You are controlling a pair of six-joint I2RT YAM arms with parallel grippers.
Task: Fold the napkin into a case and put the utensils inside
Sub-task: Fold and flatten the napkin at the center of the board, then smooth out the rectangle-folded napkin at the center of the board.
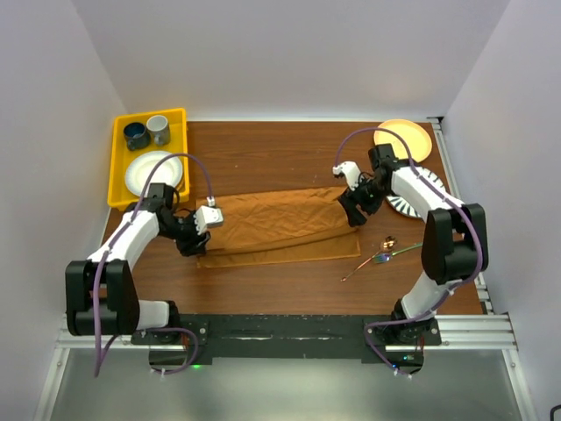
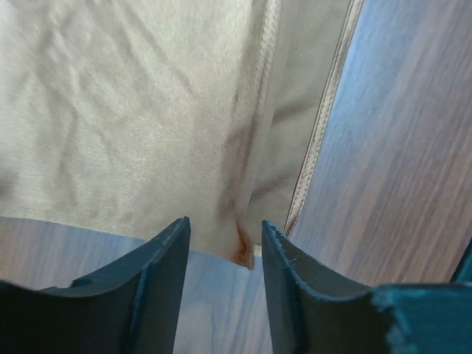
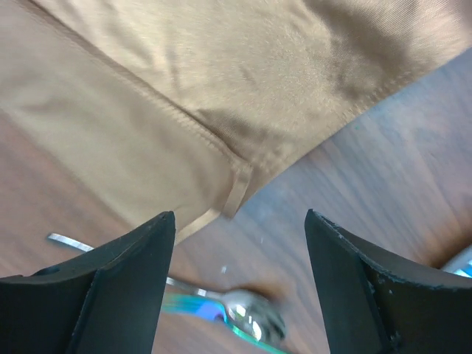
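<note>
though folded lengthwise, napkin (image 1: 272, 226) lies wrinkled, edges offset

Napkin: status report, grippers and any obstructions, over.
Left gripper open at napkin left end; right gripper open at right end. Napkin folded into long strip, flat. Utensils loose on table beside it. Nothing on the cloth.

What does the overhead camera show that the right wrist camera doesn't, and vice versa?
Only overhead: the yellow bin holding mugs, the yellow plate, and the whole folded napkin. Only right wrist: the right fingers spread apart, empty, by the napkin's hemmed corner. Both: napkin, utensils, wooden table.
</note>
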